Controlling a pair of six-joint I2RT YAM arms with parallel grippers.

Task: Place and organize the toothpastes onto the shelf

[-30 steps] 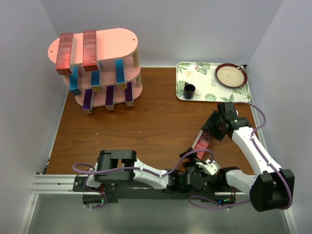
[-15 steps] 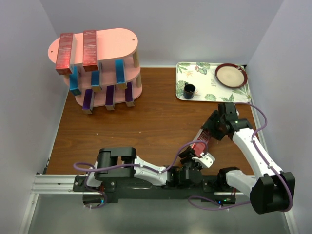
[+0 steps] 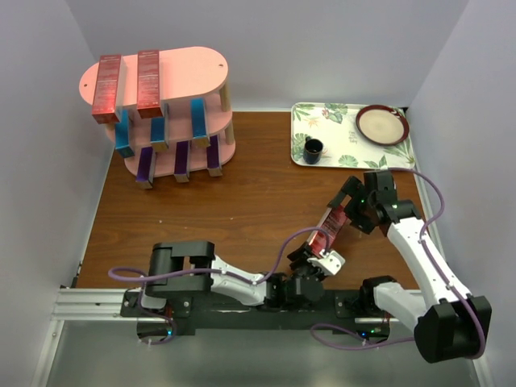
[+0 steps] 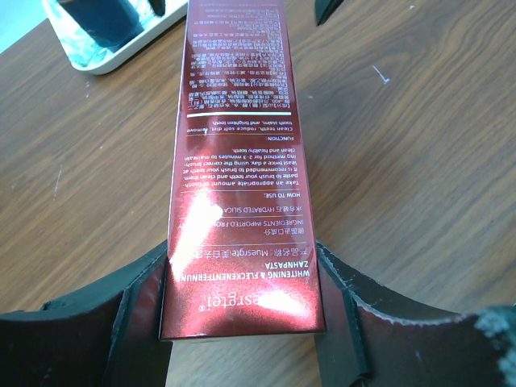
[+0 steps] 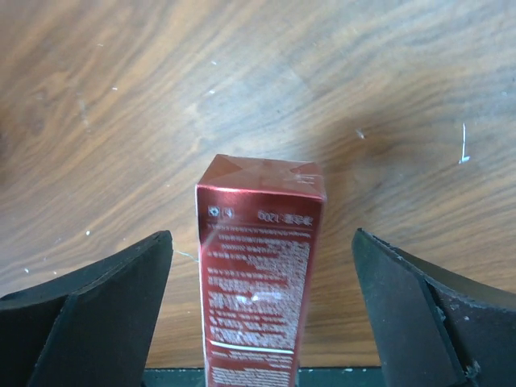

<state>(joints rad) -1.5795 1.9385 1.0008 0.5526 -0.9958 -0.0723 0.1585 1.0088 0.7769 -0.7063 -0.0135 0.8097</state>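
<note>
A metallic red toothpaste carton point(image 3: 330, 229) hangs over the table's near right part, and my left gripper point(image 3: 316, 251) is shut on its lower end. In the left wrist view both fingers point(image 4: 137, 322) press the carton point(image 4: 242, 161) at its sides. My right gripper point(image 3: 352, 211) stands open around the upper end, its fingers point(image 5: 105, 306) well apart from the carton point(image 5: 258, 274). The pink shelf point(image 3: 189, 68) at the far left holds two red cartons point(image 3: 107, 87) on top, three blue ones point(image 3: 158, 131) on the middle tier and three purple ones point(image 3: 181, 160) on the lowest.
A floral tray point(image 3: 330, 117) at the far right carries a dark cup point(image 3: 313, 150) and a brown plate point(image 3: 382, 124); its corner point(image 4: 97, 56) shows in the left wrist view. White walls close in on both sides and behind.
My left gripper shut on the carton's lower end. My right gripper then opened and let go of the upper end. The carton shifted slightly left.
</note>
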